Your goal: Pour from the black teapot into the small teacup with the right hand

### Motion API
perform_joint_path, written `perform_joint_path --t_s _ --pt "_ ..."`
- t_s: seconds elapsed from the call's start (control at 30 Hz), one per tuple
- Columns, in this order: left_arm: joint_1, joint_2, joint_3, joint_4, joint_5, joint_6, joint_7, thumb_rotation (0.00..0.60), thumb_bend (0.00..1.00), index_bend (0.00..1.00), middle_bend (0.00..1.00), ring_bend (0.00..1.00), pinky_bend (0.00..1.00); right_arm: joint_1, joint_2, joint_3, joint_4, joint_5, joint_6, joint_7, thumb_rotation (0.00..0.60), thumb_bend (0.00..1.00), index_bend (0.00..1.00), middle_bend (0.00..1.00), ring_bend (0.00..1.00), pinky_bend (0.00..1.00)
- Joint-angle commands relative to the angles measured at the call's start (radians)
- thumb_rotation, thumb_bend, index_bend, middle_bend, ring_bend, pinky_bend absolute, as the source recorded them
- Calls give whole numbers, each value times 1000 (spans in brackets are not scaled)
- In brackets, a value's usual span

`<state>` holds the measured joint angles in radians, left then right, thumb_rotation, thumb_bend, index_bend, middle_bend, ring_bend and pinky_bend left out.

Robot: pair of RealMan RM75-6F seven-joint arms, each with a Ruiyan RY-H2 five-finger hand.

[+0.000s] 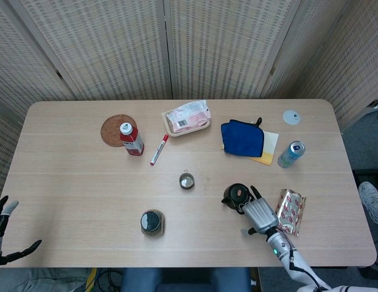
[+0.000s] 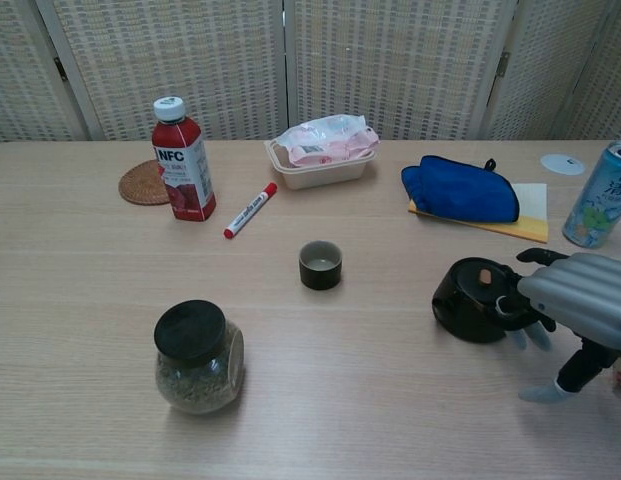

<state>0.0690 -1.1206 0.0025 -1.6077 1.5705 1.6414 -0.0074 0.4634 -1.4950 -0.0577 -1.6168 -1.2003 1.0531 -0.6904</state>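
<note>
The red juice bottle [image 2: 184, 159] carried a white label reading "NFC". Print on the can [image 2: 596, 196] and the food packet [image 2: 325, 139] was too small to read.

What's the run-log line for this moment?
phase: grasping | right hand: fingers at black teapot handle, grip unconfirmed | teapot: upright on table | small teacup: apart, nothing poured | left hand: open, idle

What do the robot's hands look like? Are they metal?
The right hand has a ribbed silvery-grey back, dark fingers with pale grey tips, and a green light on its grey wrist in the head view. The left hand, at the frame's edge, shows black fingers, only one with a pale tip. Material is unclear.
</note>
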Motion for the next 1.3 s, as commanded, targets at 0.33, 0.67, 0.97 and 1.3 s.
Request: perform_joint_path --t_s 0.33,0.67,0.97,1.3 --pt "11 7 -2 -1 -10 11 1 355 0 104 0 0 0 34 -2 51 9 30 -54 74 503 0 756 887 810 0" --pt "13 9 -4 -4 -12 12 2 353 0 104 0 0 0 78 38 119 -6 35 -85 170 497 0 871 991 922 93" --pt "9 12 -1 -14 -6 4 0 320 0 104 0 0 0 100 56 149 5 17 -101 274 349 0 899 1000 945 101" --pt "4 11 -4 -15 -7 -3 3 255 0 108 0 0 0 101 73 149 -17 -14 -62 281 340 25 927 1000 961 190"
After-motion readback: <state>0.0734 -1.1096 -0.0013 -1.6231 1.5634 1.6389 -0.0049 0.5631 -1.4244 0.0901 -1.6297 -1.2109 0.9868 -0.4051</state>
